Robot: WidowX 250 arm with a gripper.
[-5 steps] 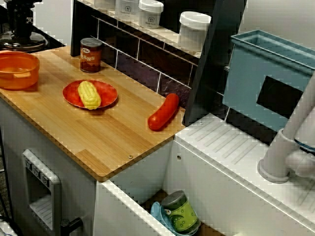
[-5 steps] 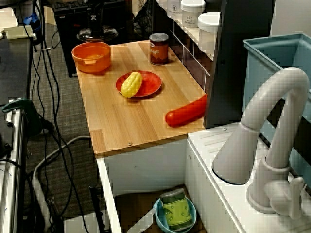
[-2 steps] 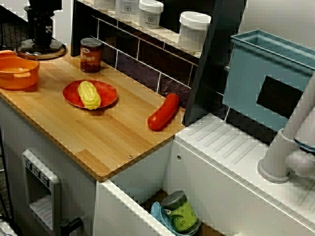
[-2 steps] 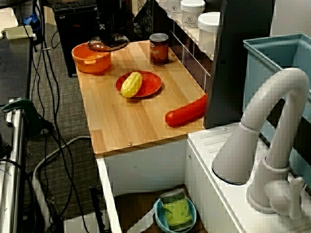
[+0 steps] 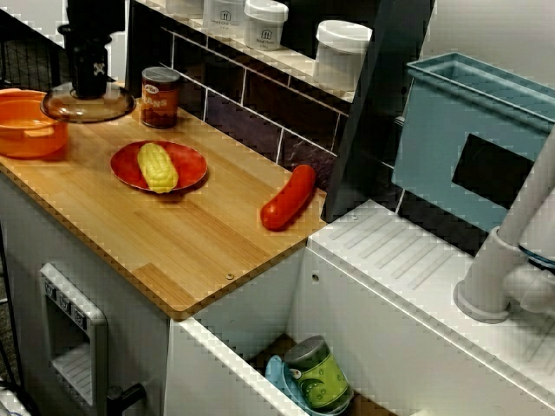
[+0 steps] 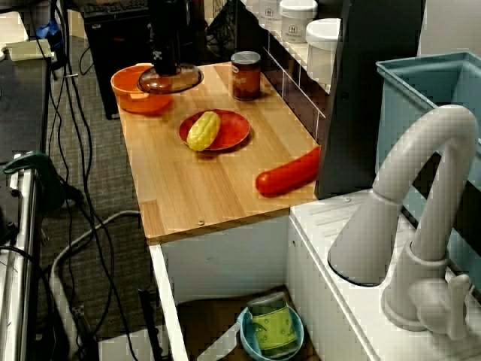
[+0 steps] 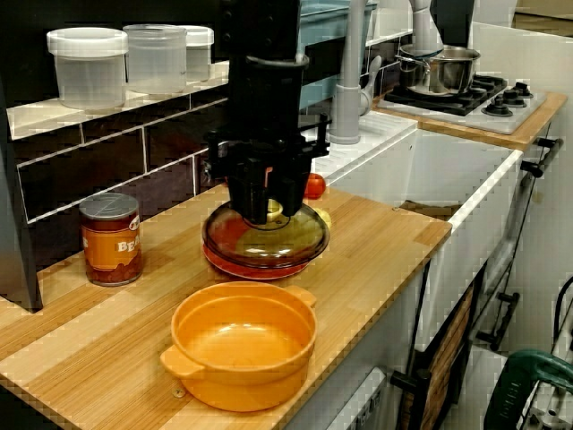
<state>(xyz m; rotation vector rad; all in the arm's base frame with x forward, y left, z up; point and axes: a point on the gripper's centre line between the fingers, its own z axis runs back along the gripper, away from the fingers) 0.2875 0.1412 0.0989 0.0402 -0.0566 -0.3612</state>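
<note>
- Wooden surface [image 5: 199, 234] with a shelf wall behind it;
- Black tool [image 7: 267, 204] pointing straight down, its fingers clamped on the knob of the glass lid;
- Orange pot [image 7: 242, 345], uncovered, at the end of the surface;
- Glass lid [image 7: 265, 240] hanging level from the tool, just beside the pot's rim and near the can;
- Red plate [image 5: 189, 165] carrying a yellow corn cob [image 5: 158, 166], mid-surface;
- Can [image 5: 159, 97] upright against the wall.

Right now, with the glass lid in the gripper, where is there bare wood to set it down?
Free: the wooden counter front, between red plate, long red vegetable and the edge. Crowded: round the black gripper with its domed glass lid, orange pot, brown can.
</note>
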